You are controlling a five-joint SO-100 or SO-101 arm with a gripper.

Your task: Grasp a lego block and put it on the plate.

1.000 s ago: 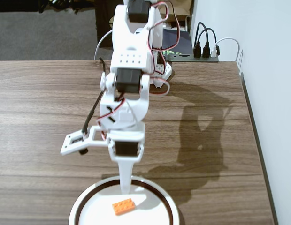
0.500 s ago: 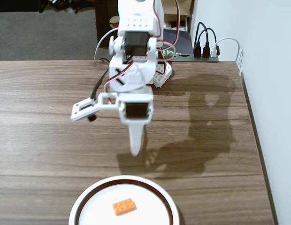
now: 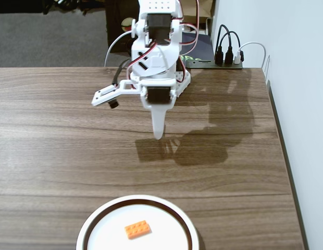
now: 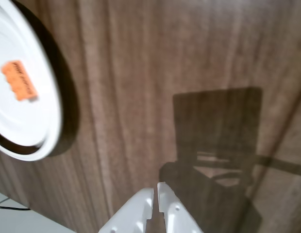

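The orange lego block [image 3: 137, 229] lies flat inside the white plate [image 3: 94, 221] at the near edge of the table in the fixed view. In the wrist view the lego block [image 4: 18, 80] sits on the plate [image 4: 48, 131] at the upper left. My white gripper [image 3: 158, 136] hangs over bare wood well behind the plate, pointing down. Its two fingers meet with nothing between them, so it is shut and empty; the wrist view shows the gripper [image 4: 156, 187] at the bottom edge.
The arm's base [image 3: 179, 78] stands at the far side of the wooden table. A black power strip with plugs [image 3: 226, 57] lies at the back right by the white wall. The table's right edge [image 3: 280, 140] runs close to that wall.
The arm has pulled back from above the plate toward its base and lifted, leaving the lego block lying on the plate. The block has not moved.
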